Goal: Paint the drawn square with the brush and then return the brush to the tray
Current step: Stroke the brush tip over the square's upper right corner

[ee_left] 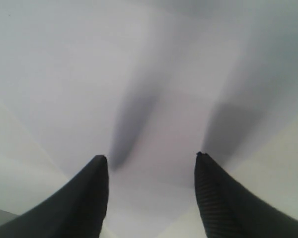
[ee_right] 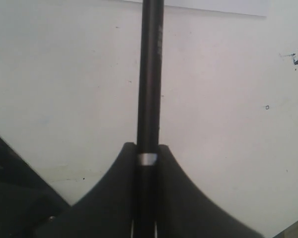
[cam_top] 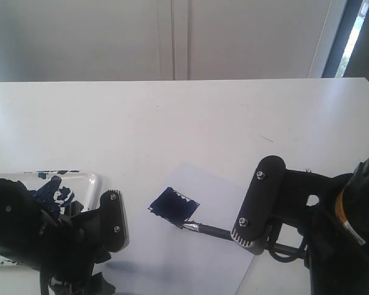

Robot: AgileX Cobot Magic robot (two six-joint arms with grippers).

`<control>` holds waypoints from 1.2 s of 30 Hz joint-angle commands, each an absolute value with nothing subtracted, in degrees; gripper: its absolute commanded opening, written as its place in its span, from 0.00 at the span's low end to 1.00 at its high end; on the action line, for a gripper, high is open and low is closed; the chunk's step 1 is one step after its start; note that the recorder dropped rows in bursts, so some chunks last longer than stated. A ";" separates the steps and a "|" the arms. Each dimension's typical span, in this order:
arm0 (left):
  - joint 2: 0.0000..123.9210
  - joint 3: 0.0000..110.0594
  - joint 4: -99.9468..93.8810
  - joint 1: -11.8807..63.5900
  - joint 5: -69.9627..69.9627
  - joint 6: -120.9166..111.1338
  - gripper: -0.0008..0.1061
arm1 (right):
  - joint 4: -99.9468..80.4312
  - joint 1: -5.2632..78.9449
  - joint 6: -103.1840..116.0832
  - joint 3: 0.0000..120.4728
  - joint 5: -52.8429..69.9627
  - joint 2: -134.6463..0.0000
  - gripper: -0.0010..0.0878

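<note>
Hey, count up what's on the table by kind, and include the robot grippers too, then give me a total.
paper sheet: 1
drawn square, filled navy: 1
brush: 1
tray, paint-smeared: 1
grippers: 2 (left gripper, right gripper)
Total: 6

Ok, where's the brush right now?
In the exterior view, just right of centre, the brush is clamped in the right pincer, its tip at the edge of the square on the paper.

Left arm (cam_top: 24, 227) covers the tray (cam_top: 95, 182); far table (cam_top: 172, 123) lies open.
</note>
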State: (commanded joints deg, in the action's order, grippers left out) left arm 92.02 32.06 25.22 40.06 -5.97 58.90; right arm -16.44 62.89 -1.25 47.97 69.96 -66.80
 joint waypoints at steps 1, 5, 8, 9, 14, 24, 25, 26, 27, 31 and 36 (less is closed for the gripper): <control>92.02 32.06 25.22 40.06 -5.97 58.90 0.53 | -16.54 62.89 -1.25 47.97 69.96 -66.80 0.01; 92.02 32.06 25.22 40.06 -5.97 58.90 0.53 | -16.58 62.89 -1.25 47.97 69.96 -66.80 0.01; 92.02 32.06 25.22 40.06 -5.97 58.90 0.53 | -16.48 62.89 -1.25 47.87 69.96 -66.92 0.01; 92.02 32.06 25.22 40.06 -5.97 58.90 0.53 | -16.34 62.89 -1.25 47.87 69.96 -67.05 0.01; 92.02 32.06 25.22 40.06 -5.97 58.90 0.53 | -16.45 62.89 -1.25 47.87 69.96 -67.57 0.01; 92.02 32.06 25.22 40.06 -5.97 58.82 0.53 | -16.34 62.89 -1.25 47.87 69.96 -67.54 0.01; 92.02 32.06 25.22 40.06 -5.97 58.82 0.53 | -16.34 62.89 -1.25 47.87 69.96 -67.54 0.01; 92.02 32.06 25.22 40.06 -5.97 58.82 0.53 | -16.34 62.89 -1.25 47.87 69.96 -67.54 0.01; 92.02 32.06 25.22 40.06 -5.97 58.82 0.53 | -16.34 62.89 -1.25 47.87 69.96 -67.54 0.01; 92.02 32.06 25.22 40.06 -5.97 58.82 0.53 | -16.34 62.89 -1.25 47.87 69.96 -67.54 0.01; 92.02 32.06 25.22 40.06 -5.85 58.83 0.53 | -16.44 62.89 -0.95 46.77 69.96 -67.54 0.01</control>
State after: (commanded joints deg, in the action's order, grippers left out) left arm 92.02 32.06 25.22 40.06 -5.85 58.83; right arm -16.44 62.89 -0.95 46.77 69.96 -67.54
